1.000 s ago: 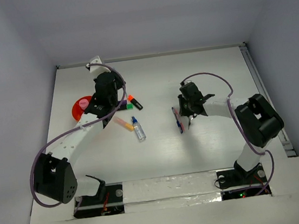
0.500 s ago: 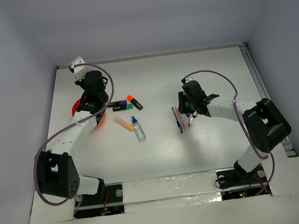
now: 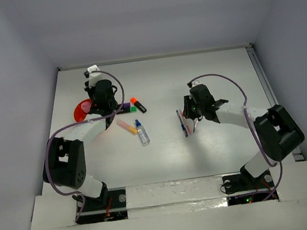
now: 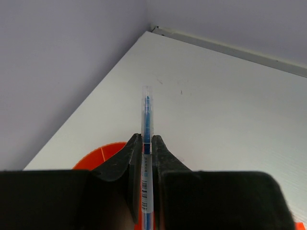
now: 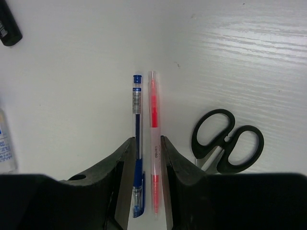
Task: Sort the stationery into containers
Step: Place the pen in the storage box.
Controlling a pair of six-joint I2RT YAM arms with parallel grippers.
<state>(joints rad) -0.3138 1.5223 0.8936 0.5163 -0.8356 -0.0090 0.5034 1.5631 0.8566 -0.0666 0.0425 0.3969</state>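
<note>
White table (image 3: 211, 80), grey walls. My left gripper (image 4: 147, 143) is clamped on a clear pen (image 4: 146, 112) above the orange holder (image 4: 100, 155). My right gripper (image 5: 146, 143) straddles a blue pen (image 5: 137, 110) and a red pen (image 5: 153, 110) lying side by side; whether it grips them I cannot tell. Scissors (image 5: 224, 142) lie just beside.

Left wrist view: the left gripper (image 4: 147, 141) hides most of the orange holder (image 4: 96, 158), and the thin pen (image 4: 147, 115) it grips runs off the near edge.

Right wrist view: the scissors (image 5: 228, 141) have their blades hidden behind the right gripper (image 5: 146, 140). The bottle (image 5: 4, 143) and a black highlighter (image 5: 7, 26) are cut off at the left.
</note>
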